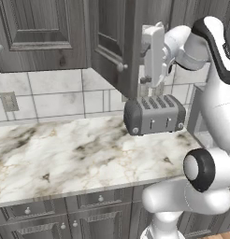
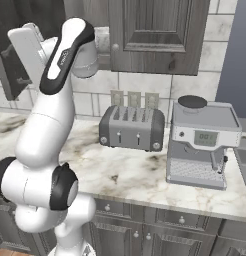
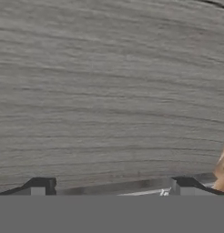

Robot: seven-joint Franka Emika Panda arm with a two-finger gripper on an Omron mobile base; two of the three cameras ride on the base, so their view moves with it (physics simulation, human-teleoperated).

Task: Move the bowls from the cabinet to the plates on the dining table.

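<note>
**Arm up at cabinet door, jaws spread, nothing held**

Nearest: grey drawers (image 1: 37, 212) w/ round knobs below the worktop (image 1: 65, 154), marbled white w/ brown-grey veins, mostly bare on the left side. Toaster (image 1: 154, 114) sits toward the back, right under the raised hand. Right of it, coffee machine (image 2: 202, 145) w/ dark round lid, close beside the toaster but apart. Behind the toaster, three wall switches (image 2: 134, 99) on the tiled wall; one more outlet (image 1: 8, 101) far left.

Gripper (image 1: 149, 84) is up at the swung-out cabinet (image 1: 112, 42) door, above the toaster, hand alongside the door's edge. Jaws released, wide apart, empty. Hand view: fingertips (image 3: 38, 185) close to dark wood-grain panel (image 3: 109, 91); touching or not, can't tell. That door blocks the view inside, so bowls can't be placed. Closed cabinet doors either side.
</note>
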